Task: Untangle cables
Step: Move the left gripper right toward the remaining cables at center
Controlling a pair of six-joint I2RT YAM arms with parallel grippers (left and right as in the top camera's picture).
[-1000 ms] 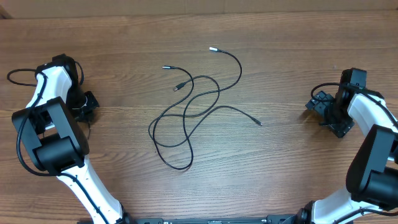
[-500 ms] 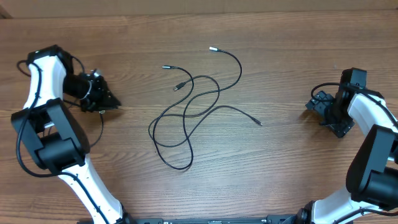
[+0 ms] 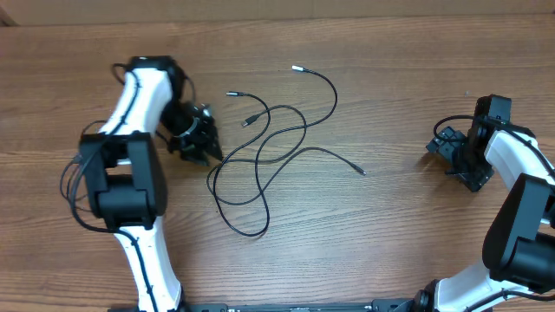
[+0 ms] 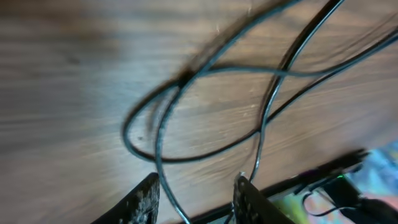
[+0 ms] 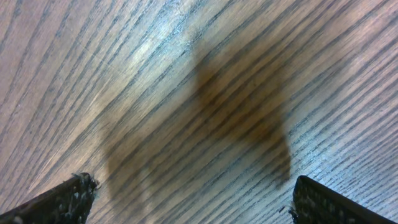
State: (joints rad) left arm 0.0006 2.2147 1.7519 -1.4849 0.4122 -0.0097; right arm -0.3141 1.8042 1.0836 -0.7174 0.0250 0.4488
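We poise our left gripper (image 3: 208, 152), jaws parted, at the cables (image 3: 269, 147) mid-way across the bench (image 3: 373, 251) to straddle a strand; our right gripper (image 3: 444, 149) hangs wide open by the right edge.

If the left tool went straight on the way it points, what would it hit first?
Probably the nearest loop of the thin black cables, just ahead of the left tool; its height above them is unclear.

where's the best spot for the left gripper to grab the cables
Probably the left loop of the cables, from above on the left: it bulges toward the left gripper, clear of the central crossings.
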